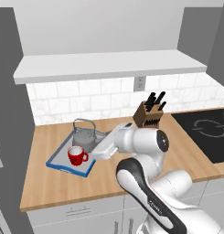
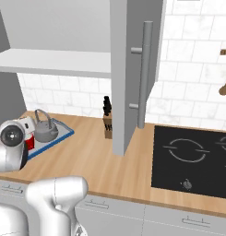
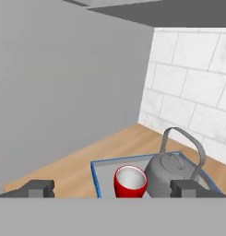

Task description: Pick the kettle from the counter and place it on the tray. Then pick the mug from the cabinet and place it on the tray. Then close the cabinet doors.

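Observation:
The grey kettle point(image 1: 84, 135) and the red mug point(image 1: 77, 156) both stand on the blue-rimmed tray point(image 1: 57, 161), at the left of the wooden counter point(image 1: 54, 185). In the hand view, my gripper point(image 3: 113, 189) is open with its fingertips point(image 3: 38, 188) wide apart and nothing held. It hangs back from the mug point(image 3: 130, 181), the kettle point(image 3: 172, 171) and the tray point(image 3: 93, 177). The cabinet point(image 1: 109, 65) shelf is bare, and both cabinet doors point(image 2: 126, 78) stand open. The left door point(image 3: 63, 92) is a broad grey panel close by.
A knife block point(image 1: 150, 114) stands behind my arm near the tiled wall. A black cooktop point(image 1: 207, 130) lies at the right. The right door's bar handle point(image 2: 143, 73) hangs out over the counter point(image 2: 100, 161). Grey drawers point(image 1: 77, 212) run below the front edge.

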### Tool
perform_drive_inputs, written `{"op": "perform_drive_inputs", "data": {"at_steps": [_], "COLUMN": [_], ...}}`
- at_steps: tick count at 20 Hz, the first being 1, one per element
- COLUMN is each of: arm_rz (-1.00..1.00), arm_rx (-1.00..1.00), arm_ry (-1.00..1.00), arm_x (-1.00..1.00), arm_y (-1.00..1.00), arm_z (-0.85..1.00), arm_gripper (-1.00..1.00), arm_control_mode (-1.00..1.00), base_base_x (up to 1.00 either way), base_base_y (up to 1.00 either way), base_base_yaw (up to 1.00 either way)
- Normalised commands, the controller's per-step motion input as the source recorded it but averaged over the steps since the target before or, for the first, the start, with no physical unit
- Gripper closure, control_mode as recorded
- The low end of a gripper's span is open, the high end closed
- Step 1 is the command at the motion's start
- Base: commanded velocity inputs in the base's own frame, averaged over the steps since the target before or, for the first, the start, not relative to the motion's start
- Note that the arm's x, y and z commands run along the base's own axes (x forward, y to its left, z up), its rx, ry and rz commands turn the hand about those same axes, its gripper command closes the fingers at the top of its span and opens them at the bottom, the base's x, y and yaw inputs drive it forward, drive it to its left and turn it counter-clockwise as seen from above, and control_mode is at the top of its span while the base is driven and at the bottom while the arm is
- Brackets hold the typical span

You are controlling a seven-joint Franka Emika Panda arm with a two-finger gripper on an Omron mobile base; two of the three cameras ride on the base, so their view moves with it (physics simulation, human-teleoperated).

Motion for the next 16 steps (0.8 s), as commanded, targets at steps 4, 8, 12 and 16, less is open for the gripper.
{"op": "perform_drive_inputs", "data": {"at_steps": [4,8,12,16], "arm_rz": [-0.04,0.00,0.00,0.00], "arm_rx": [0.00,0.00,0.00,0.00], "arm_ry": [0.08,0.00,0.00,0.02], "arm_x": [-0.34,-0.38,-0.29,-0.19], "arm_y": [-0.15,-0.03,0.00,0.00], "arm_z": [0.39,0.29,0.21,0.18], "arm_gripper": [-1.00,-1.00,-1.00,-1.00], "arm_control_mode": [-1.00,-1.00,-1.00,-1.00], "base_base_x": [0.00,0.00,0.00,0.00], "base_base_y": [0.00,0.00,0.00,0.00], "base_base_yaw": [0.00,0.00,0.00,0.00]}}
